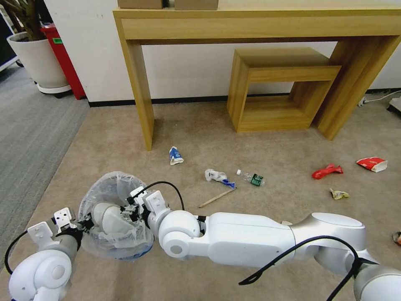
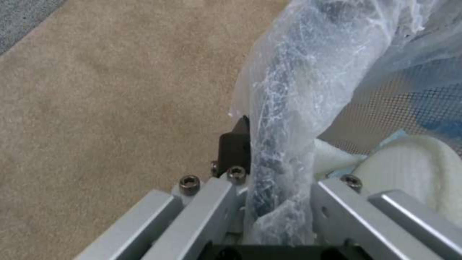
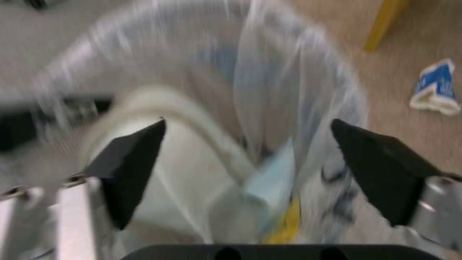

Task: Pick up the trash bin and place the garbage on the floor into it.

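Head view looks forward and down from high, taking in carpet [image 1: 234, 142], wooden console table [image 1: 259, 25] along the top, both arms at the bottom. Left wrist view sits very close on the trash bin [image 2: 308, 90] rim. Right wrist view looks down into the bin's mouth, close. All three share bin and carpet.

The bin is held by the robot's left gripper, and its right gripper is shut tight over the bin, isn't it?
Not quite. The left gripper does hold the bin by its rim, but the right gripper is not shut: the right wrist view shows its jaws spread wide apart above the bin's opening, with litter already lying inside.
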